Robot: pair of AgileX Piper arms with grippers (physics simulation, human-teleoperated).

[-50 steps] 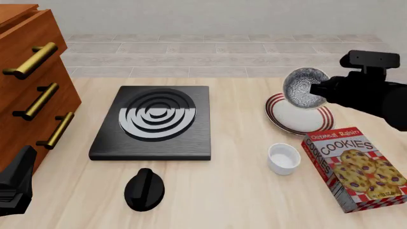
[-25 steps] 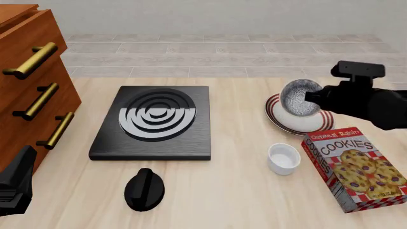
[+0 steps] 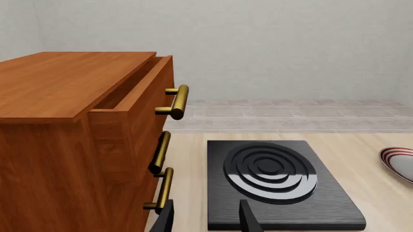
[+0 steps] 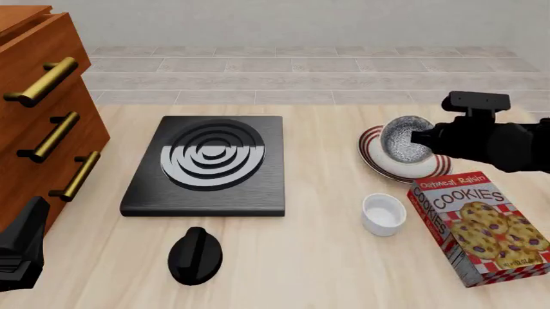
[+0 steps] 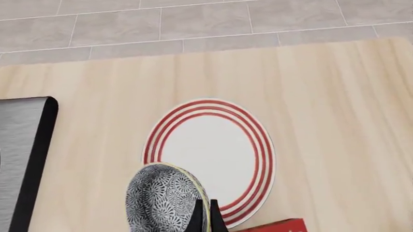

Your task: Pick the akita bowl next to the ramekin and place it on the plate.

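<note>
While the right pincer [image 4: 418, 136] is clamped on the tilted bowl [image 4: 404, 138] over the plate [image 4: 378, 162], letting go now could tip it off onto the desk [image 4: 326, 257].

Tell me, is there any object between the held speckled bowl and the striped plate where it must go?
Nothing visible is. The right pincer holds the black-and-white speckled akita bowl tilted, directly over the round red-striped plate, whose centre is bare. The white ramekin and the cookie box stand nearer the camera, off the path.
</note>
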